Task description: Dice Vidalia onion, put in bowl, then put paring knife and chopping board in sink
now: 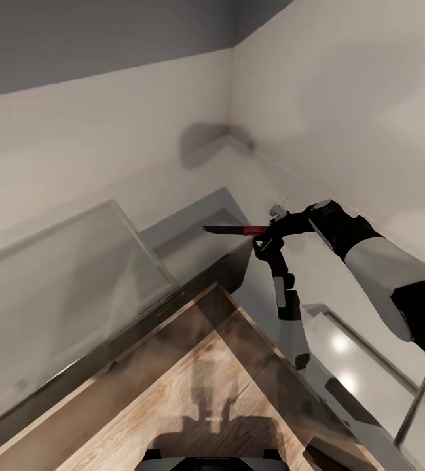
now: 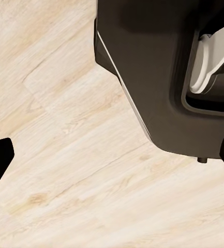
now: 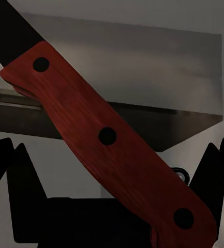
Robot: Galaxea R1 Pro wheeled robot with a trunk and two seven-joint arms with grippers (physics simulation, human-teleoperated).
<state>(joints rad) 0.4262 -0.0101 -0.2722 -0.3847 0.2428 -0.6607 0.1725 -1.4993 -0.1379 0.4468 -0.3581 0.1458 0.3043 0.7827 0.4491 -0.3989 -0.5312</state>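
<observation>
While clamped in right gripper [image 1: 259, 237]: paring knife [image 3: 109, 139], red handle w/ 3 rivets, dark blade.

The right claw [image 1: 259, 233] holds the paring knife [image 1: 228, 229] by its handle, level, with the blade pointing left, out over the corner where two runs of the surface [image 1: 68, 275] meet. The knife hangs above the surface, apart from it. The walls rise behind and to the right. The floor [image 1: 192, 392] lies nearest the robot, below the surface's front edge.
</observation>
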